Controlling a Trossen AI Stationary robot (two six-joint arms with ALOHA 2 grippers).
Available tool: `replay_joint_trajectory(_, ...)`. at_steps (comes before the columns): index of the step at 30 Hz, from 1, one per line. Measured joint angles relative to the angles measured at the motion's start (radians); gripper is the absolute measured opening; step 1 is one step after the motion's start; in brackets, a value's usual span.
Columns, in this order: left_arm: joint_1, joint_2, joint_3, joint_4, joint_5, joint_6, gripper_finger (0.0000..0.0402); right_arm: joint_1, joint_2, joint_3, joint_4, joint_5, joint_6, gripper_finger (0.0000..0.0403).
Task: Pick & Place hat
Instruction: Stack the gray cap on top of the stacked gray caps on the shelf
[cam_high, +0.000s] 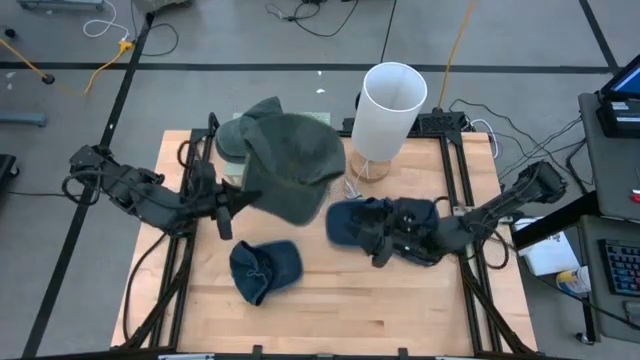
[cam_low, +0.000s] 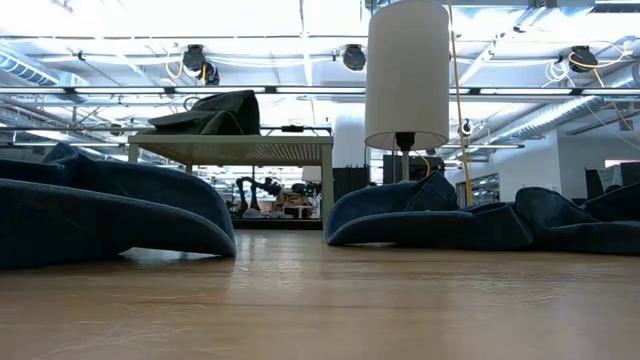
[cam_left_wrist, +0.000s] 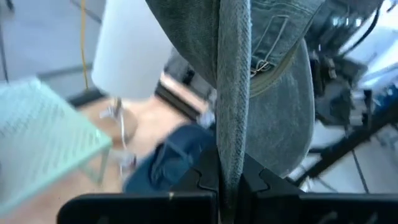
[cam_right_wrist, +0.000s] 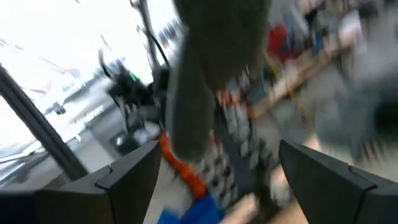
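My left gripper (cam_high: 232, 208) (cam_left_wrist: 231, 177) is shut on a large grey-green hat (cam_high: 290, 165) (cam_left_wrist: 261, 74), which is raised over a pale green mesh stand (cam_high: 322, 118) (cam_left_wrist: 37, 137) (cam_low: 230, 150) at the table's far side. In the low view a second grey-green hat (cam_low: 215, 112) sits on the stand's top. Two blue hats lie brim-down on the table: one near the left (cam_high: 265, 270) (cam_low: 100, 210), one in the middle (cam_high: 352, 222) (cam_low: 430, 215). My right gripper (cam_high: 385, 245) (cam_right_wrist: 224, 180) is open, high over the middle blue hat. My left gripper pinches the grey-green hat's brim edge (cam_left_wrist: 231, 149) between its two fingers, coming level from the table's left side. The brim stands edge-on in the hold. The crown reaches away from the fingers toward the far right, lifted off the table.
A lamp with a tall white shade (cam_high: 393, 110) (cam_low: 406, 70) stands at the far edge, right of the stand. Cables (cam_high: 470, 130) run behind the table. Bare wood (cam_high: 400, 310) lies along the near edge.
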Motion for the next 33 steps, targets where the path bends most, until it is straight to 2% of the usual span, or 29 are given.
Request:
replay_joint_trajectory(3,0.0,0.01,0.001,0.047,-0.055,0.063,0.0007,-0.01,0.064,0.002,0.262,-0.023,-0.236,0.0318)
replay_joint_trajectory(5,0.001,0.02,0.001,0.074,-0.087,0.1,0.0007,-0.011,0.097,0.021,0.336,-0.019,-0.338,0.0318)
replay_joint_trajectory(8,0.001,0.04,0.001,0.107,-0.15,0.148,0.0007,-0.014,0.133,0.072,0.316,-0.02,-0.408,0.0318)
replay_joint_trajectory(13,0.002,0.077,0.001,0.208,-0.197,0.262,0.0007,-0.035,0.198,0.196,0.18,-0.009,-0.492,0.0318)
replay_joint_trajectory(17,0.0,0.108,0.0,0.285,-0.205,0.348,0.0007,-0.051,0.249,0.283,0.165,0.11,-0.582,0.0318)
replay_joint_trajectory(23,0.0,0.119,0.0,0.314,-0.211,0.371,0.0007,-0.068,0.272,0.325,0.164,0.08,-0.586,0.0308)
replay_joint_trajectory(26,-0.002,0.119,0.0,0.314,-0.227,0.38,0.0007,-0.056,0.265,0.325,0.147,0.101,-0.559,0.0272)
replay_joint_trajectory(28,-0.007,0.116,0.0,0.314,-0.228,0.385,0.0007,-0.049,0.263,0.325,0.15,0.136,-0.549,0.0232)
replay_joint_trajectory(33,-0.012,0.115,0.0,0.312,-0.215,0.387,0.0028,-0.047,0.262,0.325,0.148,0.217,-0.525,0.0084)
